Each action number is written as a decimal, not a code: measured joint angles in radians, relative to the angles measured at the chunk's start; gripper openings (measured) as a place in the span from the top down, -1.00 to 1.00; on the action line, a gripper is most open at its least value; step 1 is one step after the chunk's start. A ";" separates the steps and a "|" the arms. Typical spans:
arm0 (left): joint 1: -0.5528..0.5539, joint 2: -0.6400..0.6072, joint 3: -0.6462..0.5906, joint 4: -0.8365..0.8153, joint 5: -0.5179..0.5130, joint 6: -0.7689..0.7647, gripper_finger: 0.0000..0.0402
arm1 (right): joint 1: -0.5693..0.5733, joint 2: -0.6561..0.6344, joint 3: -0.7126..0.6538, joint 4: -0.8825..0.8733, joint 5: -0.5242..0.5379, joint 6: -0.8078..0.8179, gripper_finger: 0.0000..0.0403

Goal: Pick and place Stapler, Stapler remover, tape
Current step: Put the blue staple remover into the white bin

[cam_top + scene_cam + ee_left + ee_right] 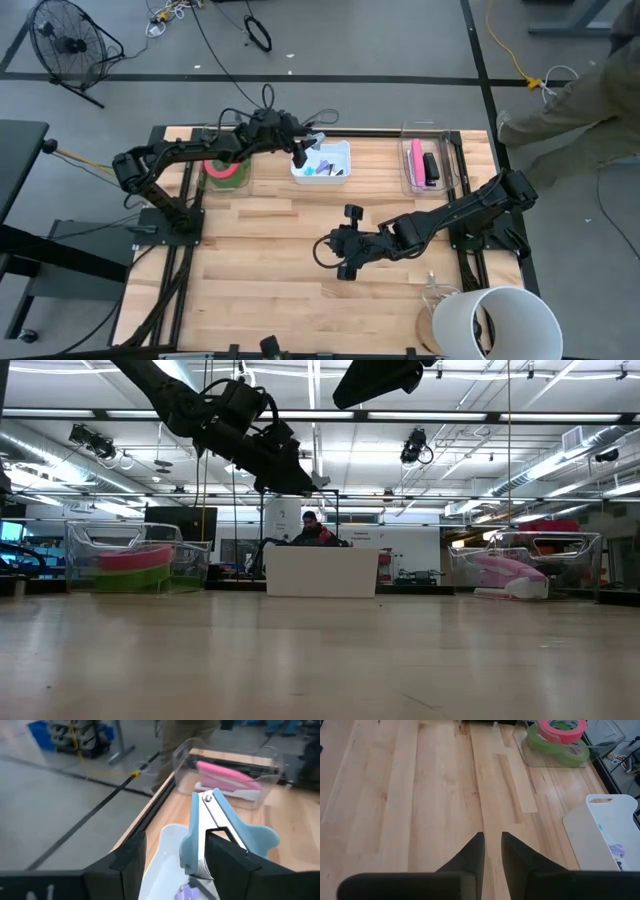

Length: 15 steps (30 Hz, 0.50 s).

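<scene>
My left gripper [175,855] hovers above the white bin [335,170] at the table's far middle, with its fingers apart. A blue staple remover [215,820] sits against one finger. More small pieces lie in the bin, one of them purple [187,892]. The tape rolls [225,170], one red-pink on top of green, lie in a clear box at the far left. The pink stapler [418,160] lies in a clear box at the far right. My right gripper [325,250] is shut and empty, well above the bare wood mid-table. My left gripper has one finger [230,857] between the staple remover's two blue wings [192,845], so the remover straddles it. The other finger [130,855] stands apart from the remover with a gap between. The remover's hinge end [207,797] points away from the wrist, clear above the bin.
A white bucket [495,320] stands at the table's near right corner. A person [580,110] stands beyond the far right corner. The wood between the boxes and the near edge is bare.
</scene>
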 joint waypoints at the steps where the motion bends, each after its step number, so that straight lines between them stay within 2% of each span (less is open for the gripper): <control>1: 0.000 0.000 0.000 -0.013 -0.007 -0.017 0.00 | 0.000 0.000 0.000 0.000 0.000 0.001 0.68; 11: -0.002 0.000 0.000 -0.050 0.093 -0.042 -0.08 | -0.007 0.000 0.000 0.000 0.000 0.014 0.68; 13: -0.001 0.000 0.000 -0.050 0.086 -0.043 -0.09 | -0.008 0.000 0.000 0.000 0.000 0.015 0.68; 15: 0.000 0.000 0.000 -0.050 0.031 -0.043 -0.12 | -0.009 0.000 0.000 0.000 0.000 0.016 0.68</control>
